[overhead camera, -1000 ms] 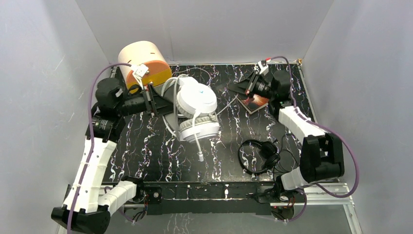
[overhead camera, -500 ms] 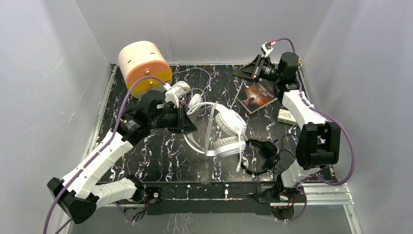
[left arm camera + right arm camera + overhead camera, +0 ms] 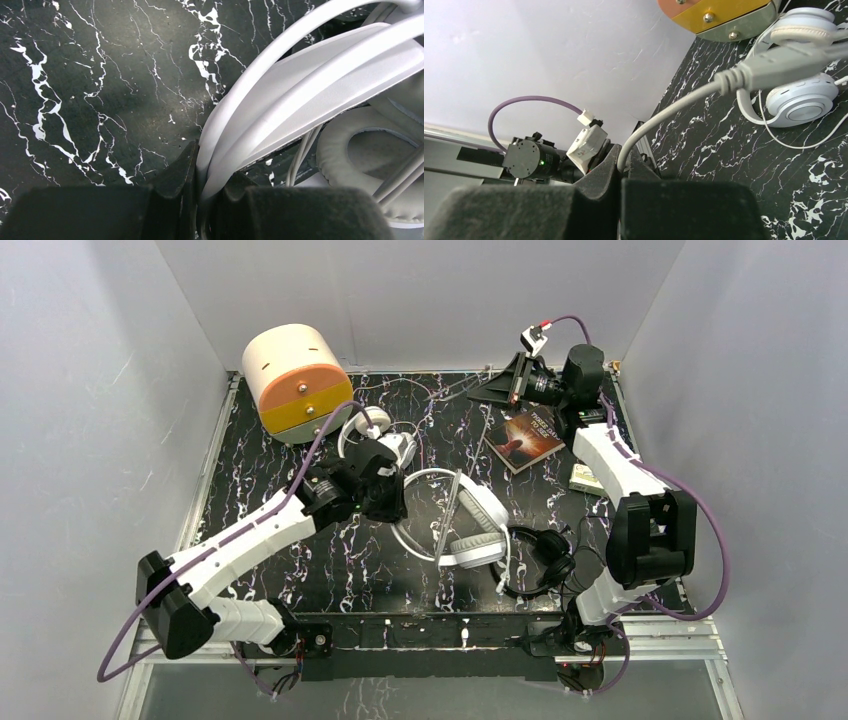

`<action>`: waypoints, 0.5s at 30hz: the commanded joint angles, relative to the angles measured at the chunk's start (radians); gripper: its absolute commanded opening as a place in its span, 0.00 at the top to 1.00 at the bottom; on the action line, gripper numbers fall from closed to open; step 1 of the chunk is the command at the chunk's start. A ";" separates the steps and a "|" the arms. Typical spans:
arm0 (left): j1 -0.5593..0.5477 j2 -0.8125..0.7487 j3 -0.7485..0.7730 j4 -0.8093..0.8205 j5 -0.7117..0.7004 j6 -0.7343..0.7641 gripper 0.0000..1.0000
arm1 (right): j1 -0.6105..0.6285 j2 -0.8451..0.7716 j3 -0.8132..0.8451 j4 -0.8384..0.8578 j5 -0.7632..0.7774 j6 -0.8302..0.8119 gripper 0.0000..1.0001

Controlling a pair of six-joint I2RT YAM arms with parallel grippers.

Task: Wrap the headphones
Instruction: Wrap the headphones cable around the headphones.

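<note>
The big white headphones hang over mid-table, their headband clamped in my left gripper, which is shut on it; an ear cushion shows just right of the fingers. Behind them lies the slimmer white pair, which also shows in the right wrist view. The small black pair rests at the front right. My right gripper is raised at the back edge, shut on a pale cord that runs left toward the slim pair.
A cream and orange cylinder stands at the back left. A book and a small box lie under the right arm. Walls close in the back and both sides.
My left gripper has lowered the big white headphones over mid-table. My right gripper has risen a little at the back edge, cord in its jaws.
</note>
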 commanded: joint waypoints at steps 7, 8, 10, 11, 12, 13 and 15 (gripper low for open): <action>-0.064 -0.020 0.040 0.013 -0.029 0.006 1.00 | 0.016 0.023 0.124 0.057 0.006 -0.021 1.00; -0.073 -0.022 0.035 0.012 -0.031 0.001 1.00 | 0.019 0.036 0.139 0.063 0.015 -0.020 1.00; -0.088 -0.027 0.027 0.016 -0.033 -0.015 1.00 | 0.022 0.061 0.172 0.052 0.019 -0.022 1.00; -0.091 -0.029 0.024 0.017 -0.040 -0.021 1.00 | 0.022 0.072 0.187 0.058 0.010 -0.009 1.00; -0.091 -0.030 0.020 0.013 -0.056 -0.027 1.00 | 0.025 0.078 0.193 0.086 0.001 0.013 1.00; -0.091 -0.029 0.016 0.005 -0.071 -0.031 1.00 | 0.026 0.076 0.193 0.108 -0.003 0.033 1.00; -0.091 -0.020 0.013 -0.008 -0.097 -0.035 1.00 | 0.028 0.059 0.197 0.105 0.001 0.038 1.00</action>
